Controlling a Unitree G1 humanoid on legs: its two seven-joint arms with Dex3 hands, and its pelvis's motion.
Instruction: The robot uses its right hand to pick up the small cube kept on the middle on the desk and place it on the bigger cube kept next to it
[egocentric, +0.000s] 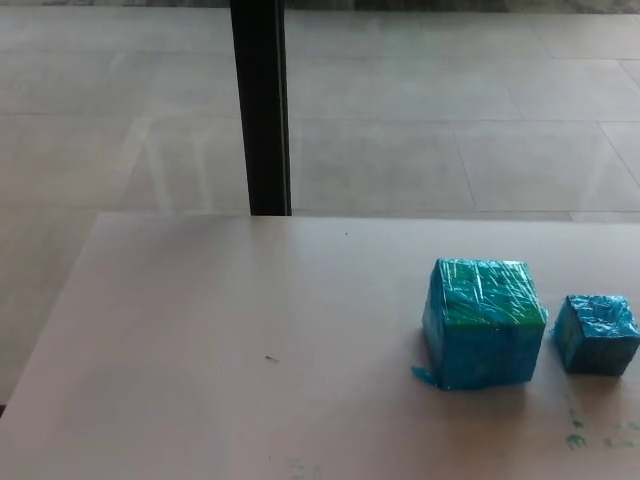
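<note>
Standing by the desk, I am seeing no part of the robot yet: neither its left nor its right hand is showing, so I cannot tell whether the fingers are released or clenched. Nearest the bottom edge of the frame, at lower right, some faint green marks are staining the pale top. Just above them the small cube is sitting at the right edge of the frame, wrapped in crinkled blue film, flat on the desk. Just beside it, toward the picture's centre, the bigger cube is resting, also in blue film with green showing through on top; a narrow gap is keeping the two apart.

Nothing is being held, so the pick-up is not yet begun. To do it well, I judge the right hand should be coming in from the picture's right, dropping over the small cube and closing on its front and back faces, since the side facing the bigger cube is leaving little room. The film is looking slippery, so a firm, square grip is wanted, then a lift clear above the bigger cube's top before setting down centred.

Farther up, a black post is rising behind the desk, and pale floor tiles are filling the upper frame.
</note>
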